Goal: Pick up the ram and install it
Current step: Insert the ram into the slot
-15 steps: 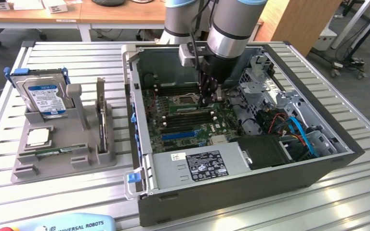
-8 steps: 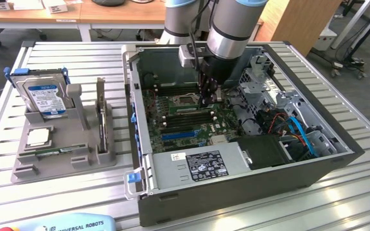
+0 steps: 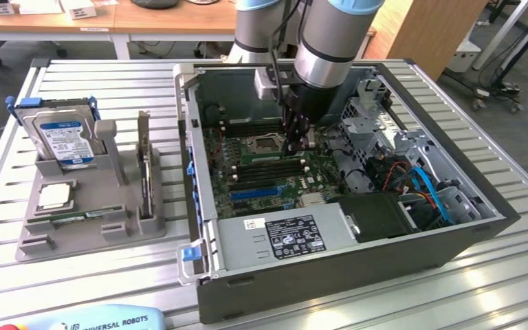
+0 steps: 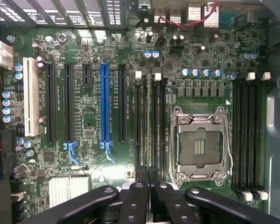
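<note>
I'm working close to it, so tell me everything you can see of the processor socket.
The processor socket lies flat on the green motherboard, between two banks of black memory slots. A silvery metal frame surrounds a dark square of contacts; it looks empty, with no chip seated. Nothing touches it.

Arm (image 3: 333, 48): silver-grey cylindrical segments, light-blue joint caps, black cable (image 3: 286, 34) alongside. Gripper (image 4: 149, 173): black linkage fingers, round silver pivot pins.
</note>
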### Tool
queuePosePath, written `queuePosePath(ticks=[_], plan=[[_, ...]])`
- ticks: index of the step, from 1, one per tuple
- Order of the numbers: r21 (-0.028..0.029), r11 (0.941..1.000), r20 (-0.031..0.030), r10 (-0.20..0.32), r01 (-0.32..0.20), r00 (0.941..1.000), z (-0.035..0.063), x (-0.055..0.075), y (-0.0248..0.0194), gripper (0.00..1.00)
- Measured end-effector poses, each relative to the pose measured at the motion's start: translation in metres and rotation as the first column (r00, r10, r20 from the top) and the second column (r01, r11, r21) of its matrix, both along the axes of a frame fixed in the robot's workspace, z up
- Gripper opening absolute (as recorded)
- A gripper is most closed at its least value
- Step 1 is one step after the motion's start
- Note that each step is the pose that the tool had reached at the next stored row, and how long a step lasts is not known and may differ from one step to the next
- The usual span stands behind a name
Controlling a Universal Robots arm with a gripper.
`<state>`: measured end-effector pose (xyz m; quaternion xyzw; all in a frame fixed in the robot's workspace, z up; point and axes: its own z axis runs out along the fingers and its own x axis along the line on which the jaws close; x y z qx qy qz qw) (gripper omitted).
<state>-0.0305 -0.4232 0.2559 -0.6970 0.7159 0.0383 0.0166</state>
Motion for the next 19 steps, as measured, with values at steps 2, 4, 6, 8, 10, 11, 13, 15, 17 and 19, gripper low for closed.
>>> queuePosePath(ticks=[2,4,6,8,10,11,13,15,17,19], plan=[[-0.0005,1.0000,0.0000,0.000,0.000,1.0000,-0.0013,0.0000,0.0000,0.12],[-0.0024,1.0000,-0.0001,0.000,0.000,1.0000,-0.0019,0.0000,0.0000,0.12],[-0.0069,1.0000,-0.0009,0.000,0.000,1.0000,-0.0022,0.0000,0.0000,0.12],[-0.0104,0.9999,-0.0015,0.000,0.000,1.0000,-0.0024,0.0000,0.0000,0.12],[-0.0119,0.9999,-0.0017,0.000,0.000,1.0000,-0.0024,0.0000,0.0000,0.12],[-0.0117,0.9999,-0.0016,0.000,0.000,1.0000,-0.0028,0.0000,0.0000,0.12],[-0.0117,0.9999,-0.0015,0.000,0.000,1.0000,-0.0041,0.0000,0.0000,0.12],[-0.0120,0.9999,-0.0016,0.000,0.000,1.0000,-0.0051,0.0000,0.0000,0.12],[-0.0131,0.9999,-0.0017,0.000,0.000,1.0000,-0.0059,0.0000,0.0000,0.12],[-0.0148,0.9999,-0.0021,0.000,0.000,1.0000,-0.0064,0.0000,0.0000,0.12]])
